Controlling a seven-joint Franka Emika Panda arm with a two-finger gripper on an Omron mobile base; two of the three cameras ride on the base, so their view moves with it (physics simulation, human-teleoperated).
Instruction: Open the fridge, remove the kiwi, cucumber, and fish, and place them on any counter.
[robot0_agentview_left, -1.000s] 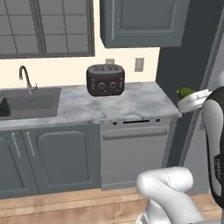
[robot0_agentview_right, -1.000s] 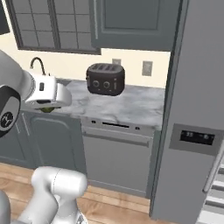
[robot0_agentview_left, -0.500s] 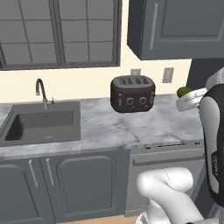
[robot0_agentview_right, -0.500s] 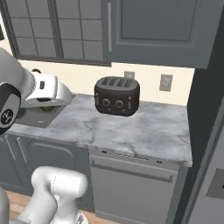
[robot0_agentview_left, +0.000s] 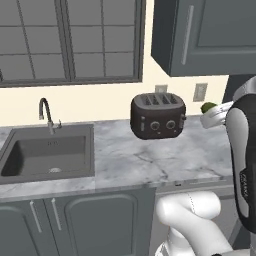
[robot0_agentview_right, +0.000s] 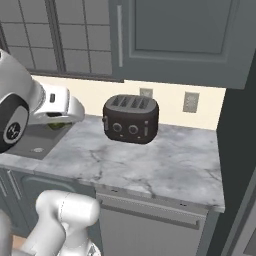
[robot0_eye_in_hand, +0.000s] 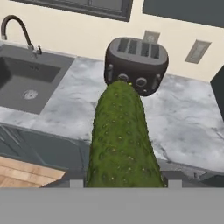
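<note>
While no brand, label or readable writing shows on anything here but my own arm, the toaster (robot0_agentview_left: 158, 116) does carry small round knobs on its dark front, too small to read any marks on.

Held up in the air above the worktop (robot0_agentview_right: 150, 160), the cucumber (robot0_eye_in_hand: 122, 140) is pinched in the gripper (robot0_eye_in_hand: 124, 183), whose jaws stand apart by the cucumber's own thickness, one on each side of its near end. In the hand view its long axis runs straight away from the hand, and its rounded far tip points toward the toaster at the back of the marbled stone. In the left base view only a bit of green (robot0_agentview_left: 208, 107) peeps out past the white hand at the right edge, and in the right base view a sliver of green (robot0_agentview_right: 58, 125) shows under the hand at the left, over the edge of the sink.

As for containers, the sink (robot0_agentview_left: 47, 155) is a dark basin sunk in the worktop left of the toaster, with a curved tap (robot0_agentview_left: 46, 113) behind it; only its drain shows in the bottom. The toaster's slots on top look dark, and what is in them cannot be told. Two wall sockets (robot0_agentview_right: 190, 101) sit on the cream wall behind the toaster, under dark grey wall cabinets (robot0_agentview_right: 175, 35).
</note>
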